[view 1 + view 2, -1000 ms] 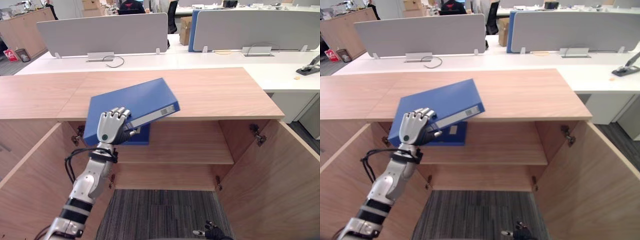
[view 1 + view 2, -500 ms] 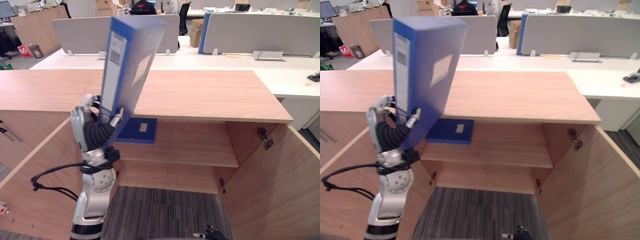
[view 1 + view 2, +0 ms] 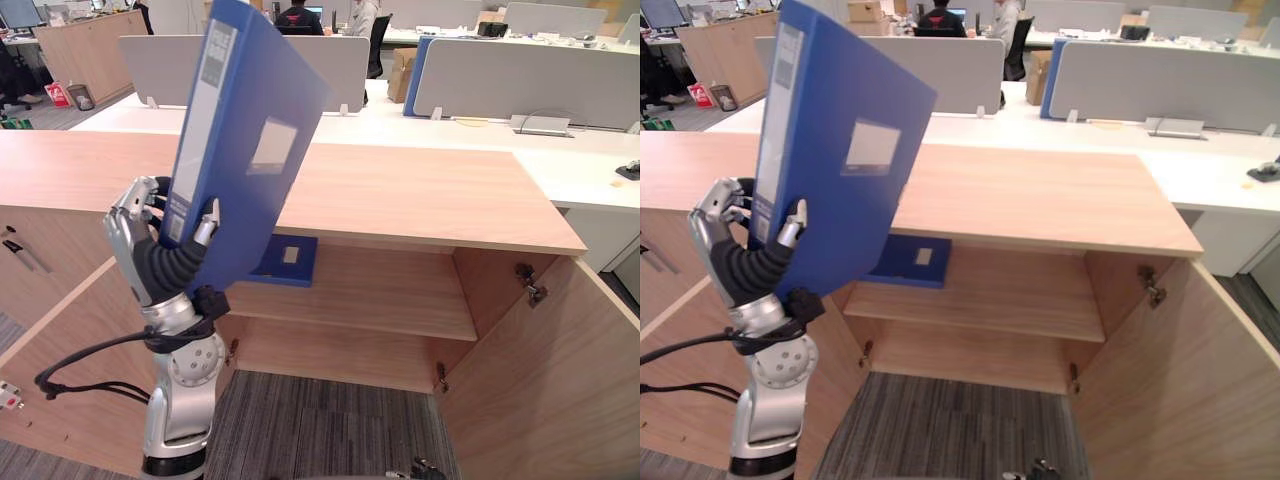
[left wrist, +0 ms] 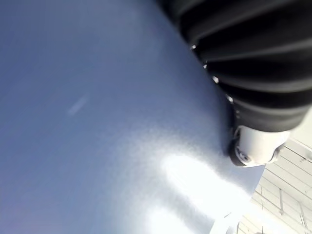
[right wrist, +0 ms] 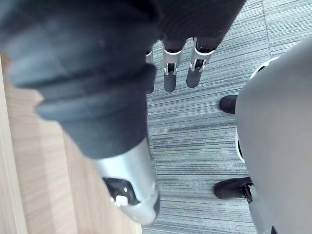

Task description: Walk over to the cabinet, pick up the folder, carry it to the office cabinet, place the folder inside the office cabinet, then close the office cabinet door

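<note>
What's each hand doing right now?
Left hand: closed on the folder.
Right hand: open, empty.

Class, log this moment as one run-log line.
left hand: shut on blue folder, near upright | right hand: open, idle | cabinet: doors open

The folder [image 3: 250, 150] is cut off at the top edge and hides part of the flat blue binder [image 3: 295, 264].

Blue folder [image 3: 255, 150] is standing nearly upright, tipped a bit, white label on spine and cover, gripped at its lower end by the left hand [image 3: 150, 240]. Wooden office cabinet [image 3: 420, 190] just behind it, doors [image 3: 545, 370] wide open.
</note>
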Controlling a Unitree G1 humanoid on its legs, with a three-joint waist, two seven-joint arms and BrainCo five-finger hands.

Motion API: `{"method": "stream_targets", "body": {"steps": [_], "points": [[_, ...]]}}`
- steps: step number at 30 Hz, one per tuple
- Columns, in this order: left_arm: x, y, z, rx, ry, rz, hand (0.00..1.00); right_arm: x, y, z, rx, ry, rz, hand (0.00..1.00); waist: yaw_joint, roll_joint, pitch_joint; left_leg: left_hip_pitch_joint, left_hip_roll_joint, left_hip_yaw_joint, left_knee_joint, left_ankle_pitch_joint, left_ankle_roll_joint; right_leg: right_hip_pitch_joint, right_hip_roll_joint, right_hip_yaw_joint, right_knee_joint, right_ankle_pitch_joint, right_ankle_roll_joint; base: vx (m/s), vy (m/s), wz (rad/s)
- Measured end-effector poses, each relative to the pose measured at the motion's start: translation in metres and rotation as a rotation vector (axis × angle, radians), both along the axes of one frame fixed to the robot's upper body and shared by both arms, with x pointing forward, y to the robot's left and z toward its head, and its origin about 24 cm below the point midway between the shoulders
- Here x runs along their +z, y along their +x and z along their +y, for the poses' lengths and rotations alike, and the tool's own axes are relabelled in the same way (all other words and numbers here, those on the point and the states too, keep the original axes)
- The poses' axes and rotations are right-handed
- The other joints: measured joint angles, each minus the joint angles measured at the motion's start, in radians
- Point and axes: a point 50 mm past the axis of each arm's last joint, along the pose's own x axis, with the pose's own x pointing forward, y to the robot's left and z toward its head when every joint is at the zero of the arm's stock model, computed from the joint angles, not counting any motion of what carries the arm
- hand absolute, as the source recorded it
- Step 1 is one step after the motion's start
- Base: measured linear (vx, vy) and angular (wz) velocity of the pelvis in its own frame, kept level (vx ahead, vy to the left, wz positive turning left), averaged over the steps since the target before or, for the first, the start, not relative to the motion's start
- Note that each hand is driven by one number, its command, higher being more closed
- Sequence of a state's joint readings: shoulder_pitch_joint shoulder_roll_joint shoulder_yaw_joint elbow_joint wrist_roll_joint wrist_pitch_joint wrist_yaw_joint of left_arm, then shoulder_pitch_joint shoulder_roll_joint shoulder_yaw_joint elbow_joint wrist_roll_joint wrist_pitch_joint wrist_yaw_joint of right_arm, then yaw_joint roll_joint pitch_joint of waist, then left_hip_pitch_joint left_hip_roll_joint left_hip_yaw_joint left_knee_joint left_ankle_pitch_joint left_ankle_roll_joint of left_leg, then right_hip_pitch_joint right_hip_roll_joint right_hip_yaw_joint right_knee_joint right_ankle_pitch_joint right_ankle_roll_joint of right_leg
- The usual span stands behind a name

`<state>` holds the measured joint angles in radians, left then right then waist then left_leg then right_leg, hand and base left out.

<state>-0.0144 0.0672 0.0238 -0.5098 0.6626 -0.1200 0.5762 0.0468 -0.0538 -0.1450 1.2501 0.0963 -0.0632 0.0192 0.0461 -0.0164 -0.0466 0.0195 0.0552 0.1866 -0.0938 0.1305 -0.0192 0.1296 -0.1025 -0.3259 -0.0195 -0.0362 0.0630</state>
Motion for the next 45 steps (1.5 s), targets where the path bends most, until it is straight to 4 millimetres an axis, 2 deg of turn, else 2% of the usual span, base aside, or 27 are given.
{"method": "stream_targets", "body": {"steps": [5,10,15,17,18,20,22,23,27,28,29,32,40,43,45], "points": [[-0.009,0.0,-0.001,-0.391,-0.379,0.012,1.0,0.0,-0.003,0.0,-0.048,0.008,0.002,0.0,0.0,-0.001,-0.003,0.002,0.004,0.006,-0.001,0.004,0.001,-0.001,0.001,0.0,0.007,0.0,-0.001,-0.04,0.005,0.0],[-0.011,0.001,-0.001,-0.571,-0.558,-0.029,1.0,0.0,-0.006,-0.002,-0.112,0.02,-0.008,0.0,0.001,0.0,-0.007,0.004,0.005,0.014,-0.001,0.005,0.001,-0.006,0.002,0.004,0.003,0.008,-0.003,-0.06,0.015,-0.03],[-0.026,0.01,-0.002,-0.756,-0.73,0.013,1.0,0.001,-0.003,-0.002,-0.135,0.03,-0.029,0.0,0.0,-0.001,-0.008,0.001,0.005,0.021,-0.001,0.005,0.001,-0.005,0.002,0.008,-0.017,0.021,-0.003,-0.03,0.012,-0.04],[-0.034,0.013,-0.004,-0.83,-0.82,0.026,1.0,0.006,0.01,0.001,-0.139,0.05,-0.106,0.0,0.0,-0.002,-0.007,0.0,0.006,0.033,-0.001,0.005,0.001,-0.007,0.005,0.024,-0.03,0.032,-0.002,-0.01,0.009,-0.21],[-0.042,0.011,0.0,-0.851,-0.88,0.03,1.0,0.016,0.03,0.006,-0.171,0.09,-0.224,0.0,-0.006,0.0,-0.007,0.001,0.009,0.046,-0.001,0.005,0.001,-0.008,0.007,0.034,-0.032,0.038,-0.002,0.01,0.005,-0.29],[-0.048,0.009,0.002,-0.851,-0.917,0.039,1.0,0.031,0.048,0.011,-0.209,0.126,-0.355,0.0,-0.016,0.001,-0.007,0.001,0.011,0.052,-0.001,0.005,0.001,-0.011,0.009,0.04,-0.032,0.039,-0.004,0.0,-0.003,-0.16],[-0.058,0.003,0.008,-0.837,-0.959,0.059,1.0,0.066,0.079,0.012,-0.228,0.184,-0.605,0.0,-0.033,0.0,-0.007,-0.001,0.016,0.06,-0.001,0.004,0.0,-0.025,0.014,0.05,-0.032,0.039,-0.004,-0.04,-0.005,-0.12],[-0.061,0.001,0.011,-0.825,-0.963,0.061,1.0,0.077,0.086,0.01,-0.238,0.192,-0.669,0.0,-0.034,0.0,-0.007,-0.001,0.017,0.066,-0.001,0.003,-0.001,-0.028,0.015,0.054,-0.032,0.039,-0.005,-0.04,-0.006,-0.18],[-0.069,-0.009,0.032,-0.742,-0.977,0.054,1.0,0.144,0.116,-0.014,-0.335,0.228,-1.047,0.0,-0.04,0.0,-0.007,-0.001,0.021,0.073,-0.001,-0.004,-0.01,-0.033,0.02,0.061,-0.036,0.039,-0.006,-0.02,-0.004,-0.07],[-0.069,-0.01,0.034,-0.734,-0.973,0.054,1.0,0.153,0.119,-0.017,-0.341,0.233,-1.095,0.0,-0.04,0.0,-0.007,-0.002,0.021,0.073,-0.001,-0.005,-0.01,-0.034,0.02,0.063,-0.037,0.039,-0.006,-0.01,0.005,-0.07],[-0.069,-0.012,0.039,-0.718,-0.959,0.051,1.0,0.171,0.125,-0.024,-0.328,0.223,-1.182,0.0,-0.04,0.0,-0.007,-0.002,0.02,0.073,-0.001,-0.006,-0.011,-0.036,0.02,0.066,-0.037,0.039,-0.006,0.0,0.002,-0.07],[-0.065,-0.014,0.05,-0.698,-0.907,0.054,1.0,0.208,0.138,-0.032,-0.228,0.211,-1.34,0.0,-0.041,-0.001,-0.006,-0.002,0.019,0.083,0.0,-0.009,-0.011,-0.041,0.023,0.082,-0.041,0.04,-0.007,0.0,0.006,-0.12],[-0.061,-0.012,0.054,-0.72,-0.85,0.067,1.0,0.261,0.161,-0.044,-0.052,0.347,-1.55,0.0,-0.048,0.0,-0.006,-0.01,0.019,0.08,0.004,-0.012,-0.01,-0.046,0.029,0.082,-0.045,0.04,-0.007,0.0,-0.001,-0.01],[-0.064,-0.007,0.054,-0.719,-0.854,0.085,1.0,0.284,0.175,-0.041,0.053,0.42,-1.598,0.0,-0.049,0.0,-0.005,-0.01,0.018,0.079,0.004,-0.012,-0.01,-0.047,0.028,0.082,-0.043,0.04,-0.007,-0.02,0.01,0.0],[-0.067,-0.004,0.052,-0.732,-0.843,0.119,1.0,0.308,0.192,-0.027,0.227,0.504,-1.617,0.0,-0.05,0.001,-0.005,-0.009,0.018,0.078,0.004,-0.012,-0.01,-0.047,0.028,0.082,-0.04,0.04,-0.007,-0.05,0.019,0.0]]}}
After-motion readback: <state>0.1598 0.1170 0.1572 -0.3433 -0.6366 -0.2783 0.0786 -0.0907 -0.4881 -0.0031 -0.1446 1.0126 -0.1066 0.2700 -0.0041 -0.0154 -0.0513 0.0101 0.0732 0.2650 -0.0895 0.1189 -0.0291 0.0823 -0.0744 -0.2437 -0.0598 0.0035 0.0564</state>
